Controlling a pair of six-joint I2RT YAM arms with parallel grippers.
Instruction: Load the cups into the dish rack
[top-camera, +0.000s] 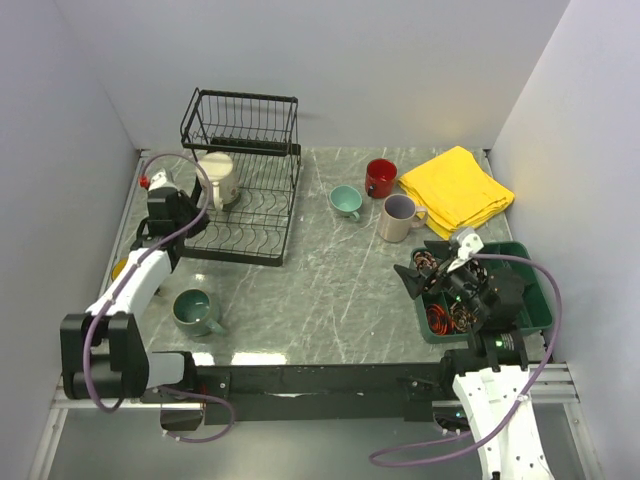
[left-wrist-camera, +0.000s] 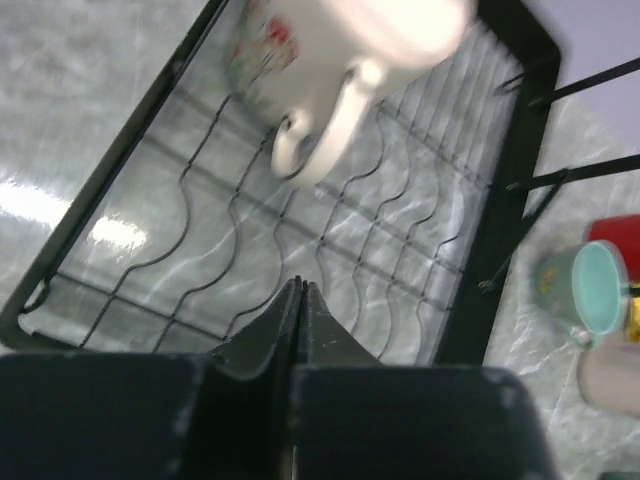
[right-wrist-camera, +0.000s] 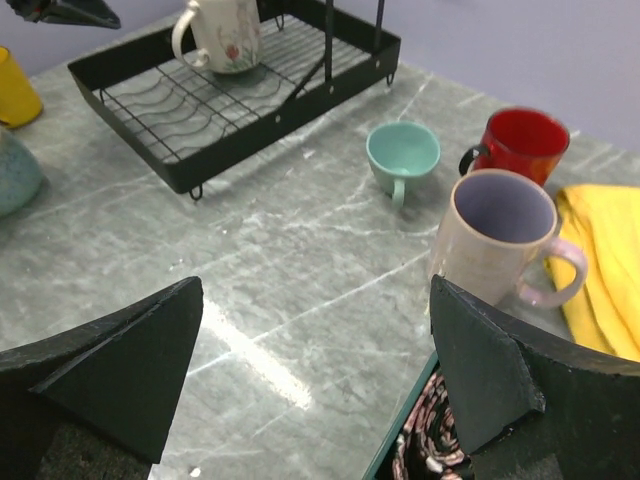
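The black wire dish rack (top-camera: 255, 205) stands at the back left and holds a cream mug (top-camera: 218, 178) with a flower print. My left gripper (top-camera: 190, 208) is shut and empty, low over the rack's slotted base (left-wrist-camera: 240, 250), a little short of the cream mug (left-wrist-camera: 330, 60). A grey-green mug (top-camera: 196, 312) and a partly hidden yellow mug (top-camera: 120, 267) sit front left. Teal (top-camera: 347, 201), red (top-camera: 380, 177) and beige (top-camera: 398, 217) mugs stand mid-right. My right gripper (top-camera: 425, 268) is open and empty, short of the beige mug (right-wrist-camera: 500, 235).
A yellow cloth (top-camera: 456, 187) lies at the back right. A green compartmented tray (top-camera: 535, 290) with coiled items (right-wrist-camera: 430, 430) sits under my right gripper (right-wrist-camera: 315, 300). Walls close in the table on the left, back and right.
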